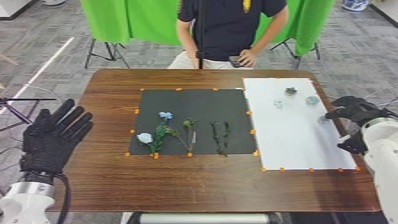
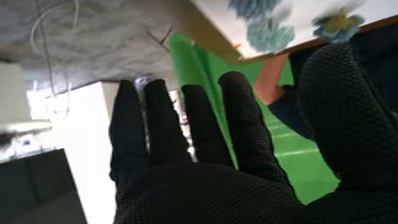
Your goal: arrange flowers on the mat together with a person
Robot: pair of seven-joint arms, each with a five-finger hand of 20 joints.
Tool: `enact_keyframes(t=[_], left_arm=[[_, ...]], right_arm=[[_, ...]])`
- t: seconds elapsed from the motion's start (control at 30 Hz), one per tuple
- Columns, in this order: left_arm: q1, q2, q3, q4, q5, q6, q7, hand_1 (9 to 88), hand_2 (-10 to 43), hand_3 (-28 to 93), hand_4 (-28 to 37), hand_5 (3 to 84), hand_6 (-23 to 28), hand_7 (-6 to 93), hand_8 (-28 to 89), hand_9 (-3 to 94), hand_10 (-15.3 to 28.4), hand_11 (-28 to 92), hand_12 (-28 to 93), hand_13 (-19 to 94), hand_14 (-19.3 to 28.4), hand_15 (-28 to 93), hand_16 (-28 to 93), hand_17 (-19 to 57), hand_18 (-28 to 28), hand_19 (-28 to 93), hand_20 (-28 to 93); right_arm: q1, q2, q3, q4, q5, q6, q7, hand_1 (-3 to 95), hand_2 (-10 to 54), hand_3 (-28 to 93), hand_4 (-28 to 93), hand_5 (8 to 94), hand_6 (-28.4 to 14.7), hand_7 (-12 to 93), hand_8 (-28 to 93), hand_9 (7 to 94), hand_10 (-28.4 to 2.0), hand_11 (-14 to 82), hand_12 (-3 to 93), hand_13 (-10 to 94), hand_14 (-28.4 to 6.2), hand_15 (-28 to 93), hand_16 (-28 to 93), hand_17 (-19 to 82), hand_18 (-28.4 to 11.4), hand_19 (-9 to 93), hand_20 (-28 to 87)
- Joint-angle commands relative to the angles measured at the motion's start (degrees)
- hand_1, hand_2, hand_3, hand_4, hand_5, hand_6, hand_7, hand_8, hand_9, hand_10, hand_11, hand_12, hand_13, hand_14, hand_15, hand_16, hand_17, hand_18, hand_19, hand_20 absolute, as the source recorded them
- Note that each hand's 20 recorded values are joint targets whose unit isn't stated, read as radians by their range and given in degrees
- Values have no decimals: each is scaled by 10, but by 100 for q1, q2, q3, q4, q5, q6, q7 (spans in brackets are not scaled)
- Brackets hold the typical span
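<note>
On the black mat (image 1: 191, 142) lie a white flower (image 1: 145, 138), a blue flower (image 1: 165, 115), a thin stem with a small green head (image 1: 188, 122) and dark green sprigs (image 1: 220, 136). The white mat (image 1: 298, 135) holds a dark flower head (image 1: 290, 91), a pale one (image 1: 312, 100) and a faint one (image 1: 278, 104). My right hand (image 1: 355, 111) is at the white mat's right edge; in the right wrist view the hand (image 2: 204, 187) has straight fingers, holding nothing, with flower heads (image 2: 270, 35) beyond. My left hand (image 1: 53, 135) is left of the table, fingers straight.
The brown wooden table (image 1: 115, 175) has orange tape pieces along both mats' edges. At its far side a person (image 1: 229, 30) sits with a dark phone (image 1: 235, 61) in one hand. Green cloth (image 1: 111, 20) hangs behind.
</note>
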Motion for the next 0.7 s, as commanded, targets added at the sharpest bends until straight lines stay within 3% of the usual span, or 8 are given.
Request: enact_keyframes(t=[0.03,0.13,0.2,0.33,0.4,0.5,0.6,0.7], left_arm=[[86,-67,45,-9,-28,7,-14,256,136,680,-283,424,61,91,-84,391,135,141,95,304,151,230,-27,-19,146,267,111],[60,-73,79,2,-33,17,-29,258,134,680,-283,424,61,91,-85,391,136,141,95,304,151,230,-27,-19,146,267,111],[40,-79,86,7,-3,12,-51,259,134,680,-283,424,61,92,-84,390,136,141,95,305,151,230,-27,-19,146,267,111],[28,-80,105,28,-24,40,-33,261,133,680,-283,425,62,93,-85,390,137,141,95,305,151,231,-26,-19,147,268,111],[48,-34,220,-3,-90,297,171,261,133,681,-283,425,63,94,-85,390,140,143,96,307,152,235,-25,-19,147,268,111],[22,-68,261,15,-145,272,142,262,134,684,-283,426,67,96,-85,393,147,150,98,311,156,250,-23,-17,146,269,111],[-6,-77,273,38,-138,248,105,263,134,685,-283,428,69,97,-85,394,149,152,98,312,157,255,-27,-17,147,270,111],[-2,-86,249,33,-112,231,80,263,134,686,-283,429,70,97,-85,395,150,153,98,313,158,259,-29,-17,147,270,110]], right_arm=[[-11,11,-224,136,-363,-32,-180,331,-44,804,-272,347,-24,204,-139,329,-123,117,118,296,-134,290,120,85,-177,522,112],[29,9,-334,196,-351,-338,11,362,-57,812,-279,357,-21,222,-150,362,-119,143,117,341,-124,353,129,106,-175,557,131],[-14,6,-430,226,-419,-253,105,385,-57,812,-280,368,-29,230,-151,398,-123,173,126,365,-116,400,132,122,-172,582,139],[-265,24,-665,282,-866,716,-4,441,-94,809,-283,419,-25,295,-179,470,-123,268,158,420,-101,523,128,161,-173,655,162],[-357,15,-819,371,-914,1380,-22,465,-95,794,-283,466,-10,329,-195,519,-117,311,173,462,-86,556,148,183,-174,681,177],[-479,-33,-896,408,-930,1812,-80,496,-95,745,-283,518,11,360,-212,573,-106,347,195,509,-78,582,204,211,-178,703,216],[-517,-35,-1036,526,-986,2476,-52,599,-95,579,-282,578,25,457,-121,698,-82,223,363,563,-62,548,338,229,-175,696,257],[-531,19,-1140,567,-944,3019,-111,632,-95,574,-282,643,30,512,-82,786,-75,184,443,605,-53,517,404,240,-172,687,277]])
